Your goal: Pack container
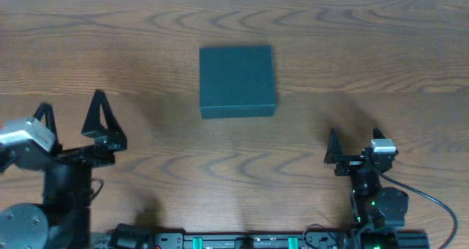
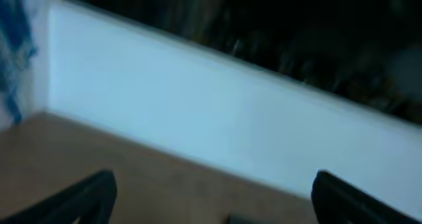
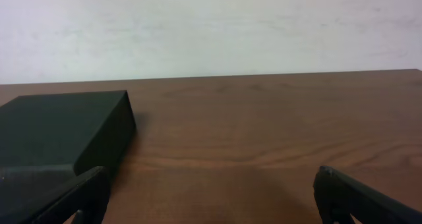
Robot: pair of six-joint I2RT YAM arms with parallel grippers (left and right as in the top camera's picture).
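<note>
Centred on the table (image 1: 381, 51), the container (image 1: 237, 81) appears rigid and light; grip its side walls. Left gripper (image 1: 71, 123) and right gripper (image 1: 355, 145): fingers spread.

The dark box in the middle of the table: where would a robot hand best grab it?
Probably the container's near edge, coming from the robot's side. It lies flat and shut, seemingly too wide for the jaws to span, with its front wall facing the arms. The hinge side isn't visible.

I count one dark box (image 1: 237, 81) on one wooden table (image 1: 366, 51). I have two claws, the left claw (image 1: 71, 107) and the right claw (image 1: 354, 136), and each claw has two black fingers (image 1: 99, 117).
</note>
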